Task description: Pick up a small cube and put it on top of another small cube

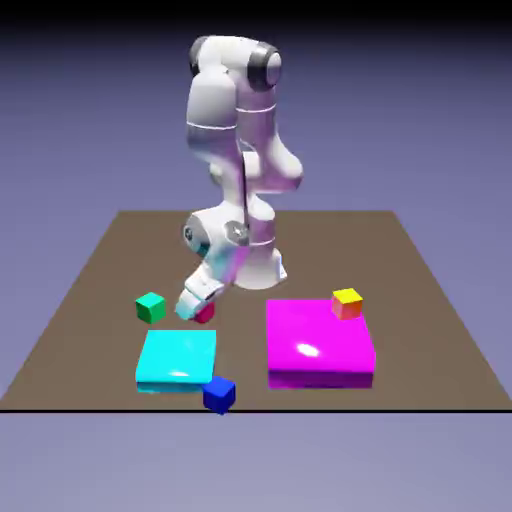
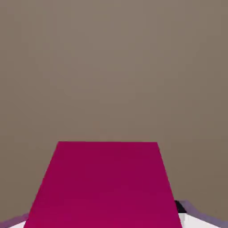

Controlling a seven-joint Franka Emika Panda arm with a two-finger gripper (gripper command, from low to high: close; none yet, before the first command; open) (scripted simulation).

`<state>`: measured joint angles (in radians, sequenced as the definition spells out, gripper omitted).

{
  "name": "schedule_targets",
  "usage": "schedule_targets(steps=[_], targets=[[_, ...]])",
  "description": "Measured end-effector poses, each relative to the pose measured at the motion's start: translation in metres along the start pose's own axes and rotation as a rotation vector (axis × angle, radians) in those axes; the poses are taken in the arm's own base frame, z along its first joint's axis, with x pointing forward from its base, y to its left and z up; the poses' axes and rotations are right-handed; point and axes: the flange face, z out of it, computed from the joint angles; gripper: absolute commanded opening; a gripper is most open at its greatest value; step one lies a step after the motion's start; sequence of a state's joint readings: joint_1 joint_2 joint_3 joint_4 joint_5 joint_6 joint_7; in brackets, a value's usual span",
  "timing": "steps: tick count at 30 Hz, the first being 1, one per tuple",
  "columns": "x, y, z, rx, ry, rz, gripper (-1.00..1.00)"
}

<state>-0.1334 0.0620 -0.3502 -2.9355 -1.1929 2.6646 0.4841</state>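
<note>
Magenta in colour, the small cube [image 1: 205,312] was grasped between the fingers of my gripper [image 2: 104,220], low at the tabletop [image 1: 90,300], I judged to keep it from slipping. The yellow-topped cube [image 1: 347,304] sat on the magenta slab [image 1: 315,350], so I needed a higher lift.

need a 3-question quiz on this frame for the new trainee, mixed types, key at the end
1. True or false: the green cube sits on top of the cyan slab.
2. Multiple choice: which cube is between the finger tips of the gripper?
a) the blue cube
b) the pink cube
c) the green cube
3. Fill in the blank: in the exterior view, the cube with the yellow top stands at the far edge of the ____ slab.

Key: 1 false; 2 b; 3 magenta
</note>
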Motion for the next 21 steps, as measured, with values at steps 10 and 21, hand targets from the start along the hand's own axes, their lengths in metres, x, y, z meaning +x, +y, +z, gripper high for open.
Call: schedule_targets(steps=[10,21], targets=[[0.031,-0.014,-0.079,-0.064,0.043,-0.140,-1.00],[0.083,-0.187,-0.262,-0.254,0.241,-0.669,-1.00]])
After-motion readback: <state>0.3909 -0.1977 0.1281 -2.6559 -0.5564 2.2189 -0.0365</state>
